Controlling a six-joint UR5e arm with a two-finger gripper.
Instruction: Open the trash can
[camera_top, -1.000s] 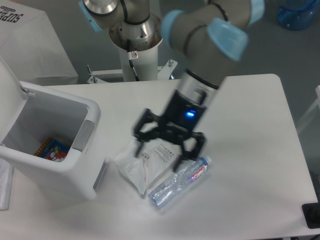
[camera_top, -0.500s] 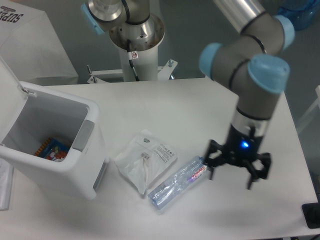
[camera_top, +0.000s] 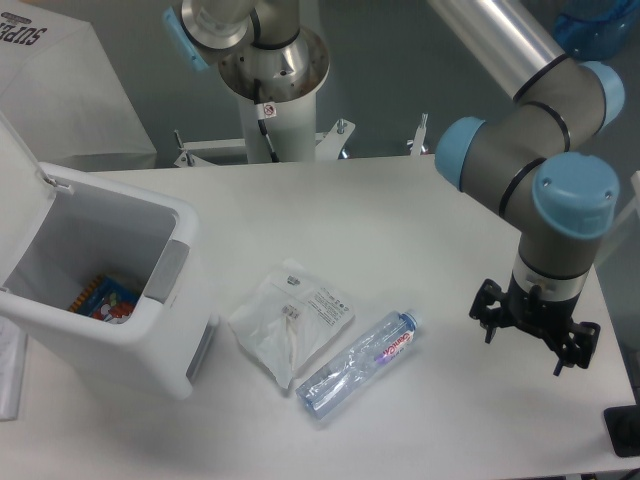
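1. Your arm came in from the upper right, its silver link running down to blue-capped joints, and the wrist pointed straight down over the right part of the white surface (camera_top: 480, 215).
2. Your gripper (camera_top: 535, 334) hung well above that surface with its black fingers (camera_top: 489, 313) spread apart and nothing between them.
3. The gripper was well apart from every object; the nearest was the clear plastic bottle (camera_top: 356, 365), lying on its side to the gripper's left.
4. Just beside the bottle, touching or nearly touching it, lay a crumpled white plastic packet (camera_top: 291, 323).
5. The trash can (camera_top: 110, 300) stood at the left edge of the surface with its lid (camera_top: 17, 190) already swung up and back, so the inside was exposed.
6. The grey latch (camera_top: 169, 271) sat on the wall of the can that faced the packet.
7. A colourful wrapper (camera_top: 104, 299) lay at the bottom of the can.
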